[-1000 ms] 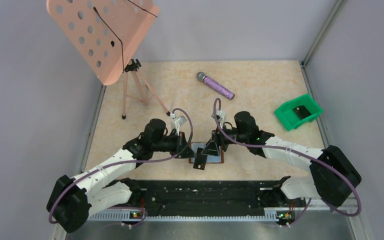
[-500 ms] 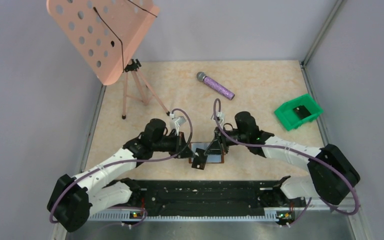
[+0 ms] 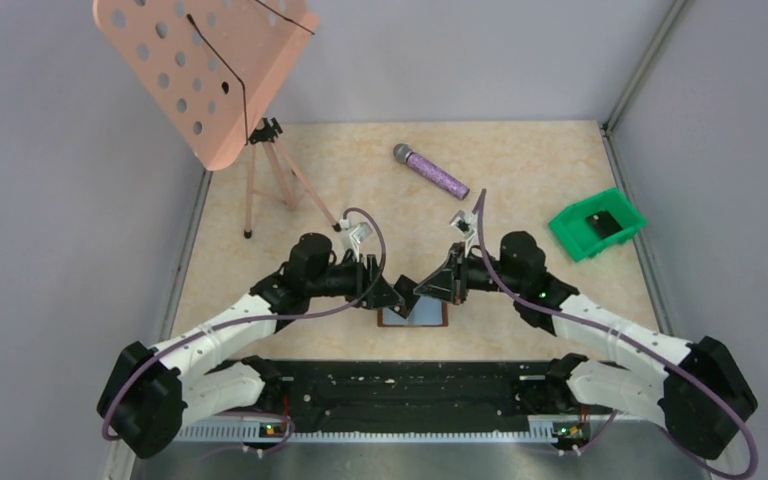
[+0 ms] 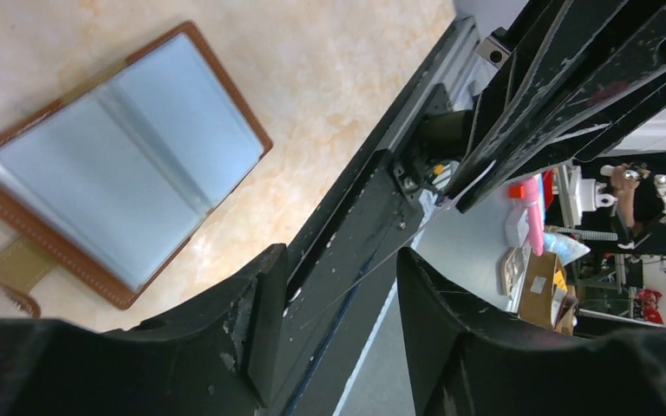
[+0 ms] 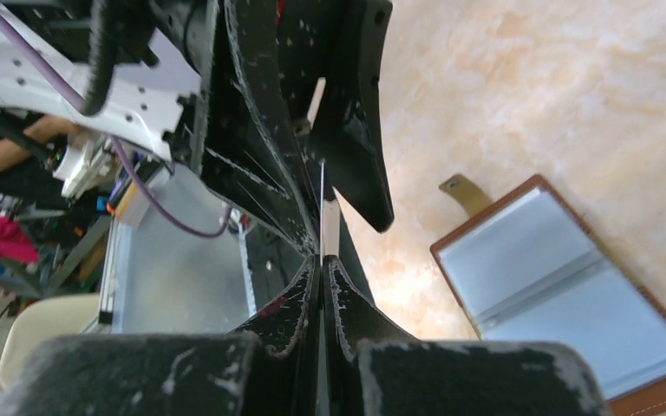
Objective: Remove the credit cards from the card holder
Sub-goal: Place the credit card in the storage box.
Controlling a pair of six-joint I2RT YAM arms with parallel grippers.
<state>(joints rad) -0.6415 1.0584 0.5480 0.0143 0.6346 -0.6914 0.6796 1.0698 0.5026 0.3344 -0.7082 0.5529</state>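
Note:
The card holder (image 3: 412, 316) lies open and flat on the table, brown with two grey-blue panels; it also shows in the left wrist view (image 4: 113, 165) and the right wrist view (image 5: 564, 295). Both grippers hang well above it, tip to tip. My right gripper (image 5: 323, 263) (image 3: 421, 290) is shut on a thin credit card (image 5: 329, 227), seen edge-on. That card's edge (image 4: 366, 272) runs as a fine line between the spread fingers of my left gripper (image 4: 340, 256) (image 3: 396, 296), which is open and apart from it.
A pink perforated music stand (image 3: 205, 70) on a tripod is at the back left. A purple microphone (image 3: 430, 170) lies at the back middle. A green bin (image 3: 596, 224) sits at the right. The black rail (image 3: 410, 390) runs along the near edge.
The right gripper closed on the card, then the left gripper opened off it. The right gripper rose, and the right arm swung outward to the right.

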